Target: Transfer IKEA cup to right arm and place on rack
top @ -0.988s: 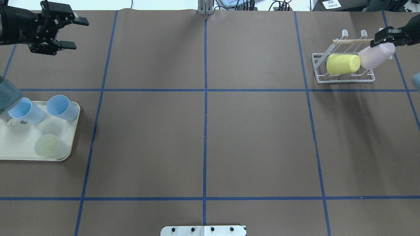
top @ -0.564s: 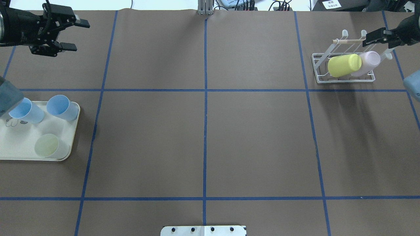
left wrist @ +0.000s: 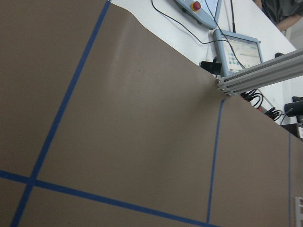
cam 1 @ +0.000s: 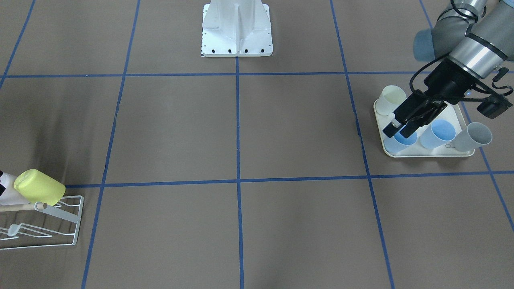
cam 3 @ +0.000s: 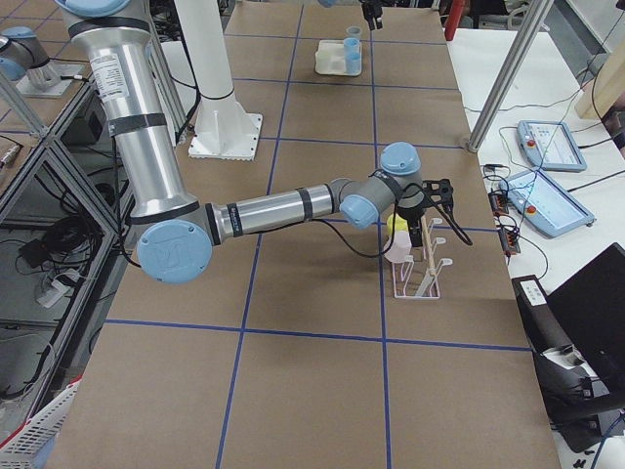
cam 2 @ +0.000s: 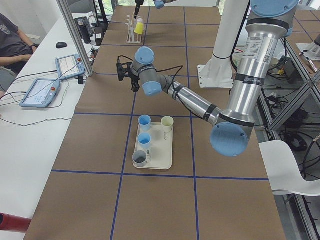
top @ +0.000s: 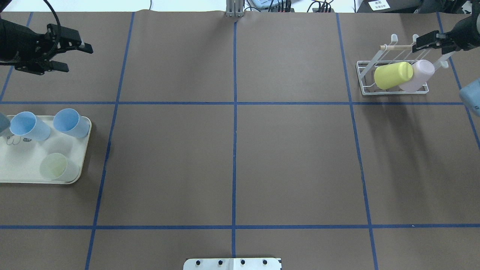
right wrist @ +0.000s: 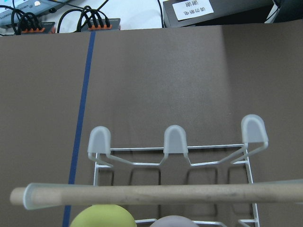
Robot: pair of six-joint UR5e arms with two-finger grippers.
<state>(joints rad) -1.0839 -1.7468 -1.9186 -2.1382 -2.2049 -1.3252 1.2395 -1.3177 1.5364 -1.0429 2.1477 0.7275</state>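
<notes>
1. Pink cup (top: 422, 73) lies tilted on the rack (top: 362, 77) at the desk's far right corner in the overhead view, bottom end up.
2. It touches a yellow cup (top: 393, 75) on the same rack. The yellow one sits on the side nearer the desk's middle.
3. Right claw (top: 420, 43) is released, fingers spread with nothing between them. It hangs just above the rack's wooden rod (right wrist: 156, 194), apart from the pink cup.
4. The right wrist view looks down on the rod and three round-tipped prongs (right wrist: 175, 139). The tops of both cups show at the bottom edge.
5. Left claw (top: 80, 59) is released too and holds nothing. It hovers over the brown desk (top: 232, 157) at the far left, beyond the tray.
6. Cream tray (top: 22, 168) sits at the left edge of the desk. It carries two blue cups (top: 69, 122), a pale green cup (top: 56, 167) and a grey cup (cam 1: 476, 136), all upright or nearly so.
7. The grey cup stands at the tray's outer corner.
8. The left wrist view shows only the brown desk cover, blue tape lines and some gear past the edge.
</notes>
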